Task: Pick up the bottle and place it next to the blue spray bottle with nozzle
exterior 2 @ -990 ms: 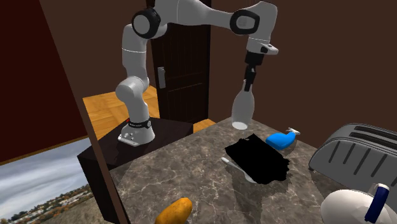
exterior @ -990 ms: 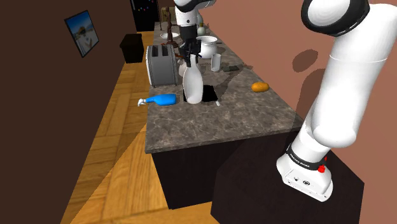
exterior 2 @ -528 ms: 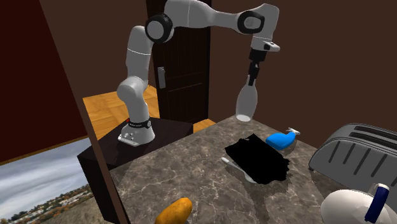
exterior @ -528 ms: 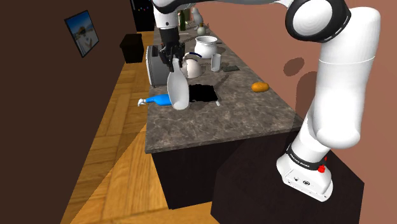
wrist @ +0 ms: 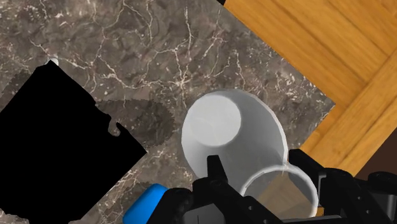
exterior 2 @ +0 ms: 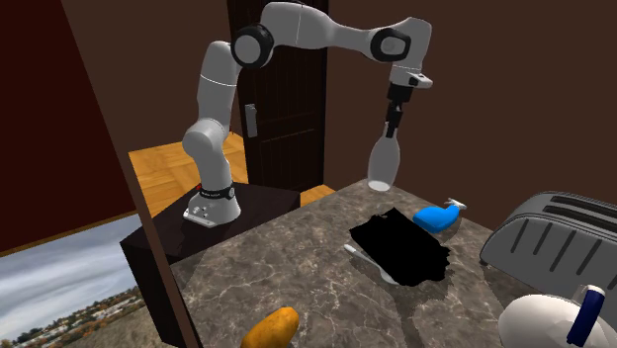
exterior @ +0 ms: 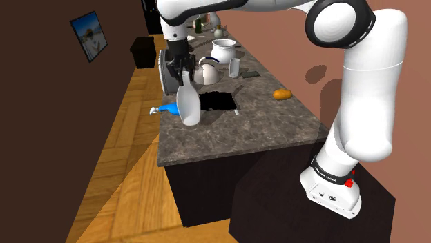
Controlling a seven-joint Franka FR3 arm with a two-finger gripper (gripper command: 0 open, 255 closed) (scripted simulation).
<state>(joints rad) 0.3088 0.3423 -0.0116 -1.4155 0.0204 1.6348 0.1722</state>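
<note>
A plain white bottle [exterior: 188, 105] hangs by its neck from my gripper [exterior: 181, 72], which is shut on it, above the marble counter [exterior: 235, 131]. In the shoulder view it covers part of the blue spray bottle [exterior: 168, 108], which lies on its side near the counter's left edge. From the second exterior view, the white bottle [exterior 2: 382, 163] is in the air under the gripper [exterior 2: 392, 121], up and to the left of the blue spray bottle [exterior 2: 438, 217]. In the wrist view the black fingers [wrist: 216, 181] clasp the white bottle [wrist: 226, 133], and the blue spray bottle [wrist: 143, 205] lies close beside them.
A black area [exterior: 217, 101] marks the counter's middle. A grey toaster [exterior: 168, 72] stands behind the gripper, with a white kettle [exterior: 207, 71], a cup [exterior: 235, 67] and a pot [exterior: 224, 50] further back. An orange lump [exterior: 281, 94] lies toward the wall. The wood floor [exterior: 124, 159] drops off beyond the counter's left edge.
The arm has carried the white bottle from over the black area toward the shoulder view's left, to a spot beside the blue spray bottle. The grip has stayed shut.
</note>
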